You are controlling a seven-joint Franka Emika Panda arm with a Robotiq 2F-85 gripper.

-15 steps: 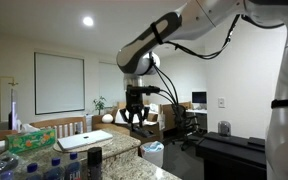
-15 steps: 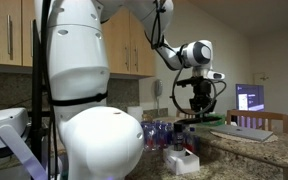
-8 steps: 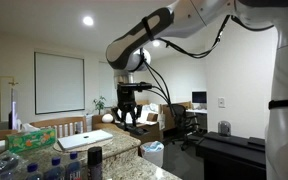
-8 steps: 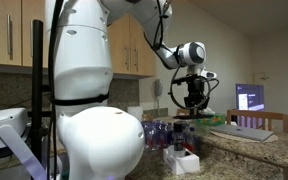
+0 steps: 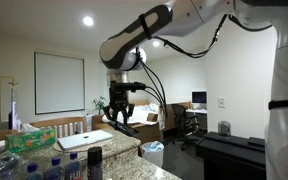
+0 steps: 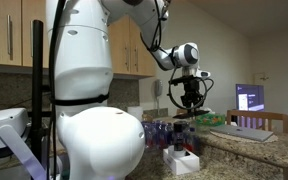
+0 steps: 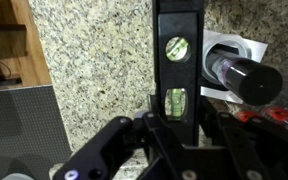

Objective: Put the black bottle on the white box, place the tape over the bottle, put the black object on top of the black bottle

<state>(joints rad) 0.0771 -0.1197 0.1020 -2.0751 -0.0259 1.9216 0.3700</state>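
In the wrist view my gripper (image 7: pixel 176 135) is shut on the black object (image 7: pixel 175 60), a long black spirit level with green vials that runs up the middle of the picture. To its right the black bottle (image 7: pixel 246 78) stands on the white box (image 7: pixel 240 44), which rests on the granite counter (image 7: pixel 89 70). Something red (image 7: pixel 276 116) shows beside the bottle; I cannot tell whether it is the tape. In both exterior views the gripper (image 5: pixel 119 110) (image 6: pixel 189 100) hangs above the counter with the level in it. A dark bottle (image 5: pixel 94 157) stands low on the counter.
Clear plastic bottles with blue caps (image 5: pixel 32 168) crowd the near counter. A closed laptop (image 5: pixel 84 140) and a green tissue box (image 5: pixel 29 138) lie further back. A lit monitor (image 6: pixel 250 97) stands beyond the counter, and the robot's white body (image 6: pixel 84 90) fills one side.
The arm has carried the held spirit level sideways, leftward in both exterior views, over the counter. The grip has not changed.
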